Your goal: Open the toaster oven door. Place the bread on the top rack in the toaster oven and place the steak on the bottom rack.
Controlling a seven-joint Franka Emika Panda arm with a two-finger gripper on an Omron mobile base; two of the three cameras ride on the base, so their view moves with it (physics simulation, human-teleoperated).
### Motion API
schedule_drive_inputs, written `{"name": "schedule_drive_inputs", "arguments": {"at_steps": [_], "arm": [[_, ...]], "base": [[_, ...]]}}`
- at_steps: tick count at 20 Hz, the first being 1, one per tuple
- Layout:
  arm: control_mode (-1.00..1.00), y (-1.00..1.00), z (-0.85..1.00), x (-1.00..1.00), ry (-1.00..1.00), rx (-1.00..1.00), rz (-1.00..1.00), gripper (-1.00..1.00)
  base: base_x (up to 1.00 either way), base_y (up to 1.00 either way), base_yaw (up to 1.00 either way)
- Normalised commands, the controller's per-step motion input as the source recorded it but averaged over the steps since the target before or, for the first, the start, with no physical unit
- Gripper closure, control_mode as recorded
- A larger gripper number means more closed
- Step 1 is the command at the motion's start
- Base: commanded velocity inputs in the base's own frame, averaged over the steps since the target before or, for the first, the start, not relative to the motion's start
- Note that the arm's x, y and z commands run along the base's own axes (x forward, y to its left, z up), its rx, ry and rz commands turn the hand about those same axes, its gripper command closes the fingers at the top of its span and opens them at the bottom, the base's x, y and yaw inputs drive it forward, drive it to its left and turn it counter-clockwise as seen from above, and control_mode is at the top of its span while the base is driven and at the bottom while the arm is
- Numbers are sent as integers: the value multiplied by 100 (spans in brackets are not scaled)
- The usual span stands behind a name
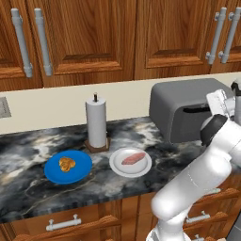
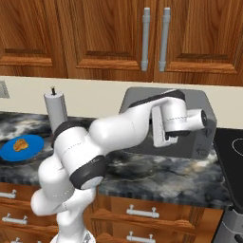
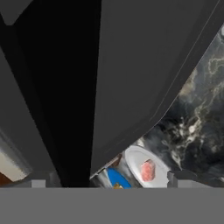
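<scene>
The toaster oven [image 1: 188, 110] was seen at the back of the dark marbled counter [image 1: 28, 160], its dark door [image 1: 197, 120] closed against the body. The gripper [image 2: 166, 137] was held right at the door front, and its jaws were spread wide with nothing between them. In the hand view the toaster oven door [image 3: 144, 65] was seen very close. The steak [image 1: 133, 158] was found lying on a white plate [image 1: 117, 165], and the bread [image 1: 67, 164] on a blue plate [image 1: 54, 172] just beside it. A paper-towel roll [image 1: 96, 123] was seen upright behind the two plates.
</scene>
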Motion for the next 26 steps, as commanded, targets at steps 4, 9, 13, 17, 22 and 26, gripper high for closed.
{"name": "schedule_drive_inputs", "arguments": {"at_steps": [4, 9, 13, 17, 22, 26], "arm": [[-100, -24, -23, 39, 8, 7, -7, -100], [-100, -21, -27, 24, 5, 7, -7, -100], [-100, -16, -29, 14, 1, 8, -8, -100], [-100, -9, -31, 1, -3, 8, -10, -100], [-100, -3, -39, 3, -1, 6, -16, -100], [-100, 0, -47, 2, -6, 6, -21, -100]], "base": [[0, 0, 0], [0, 0, 0], [0, 0, 0], [0, 0, 0], [0, 0, 0], [0, 0, 0]]}}
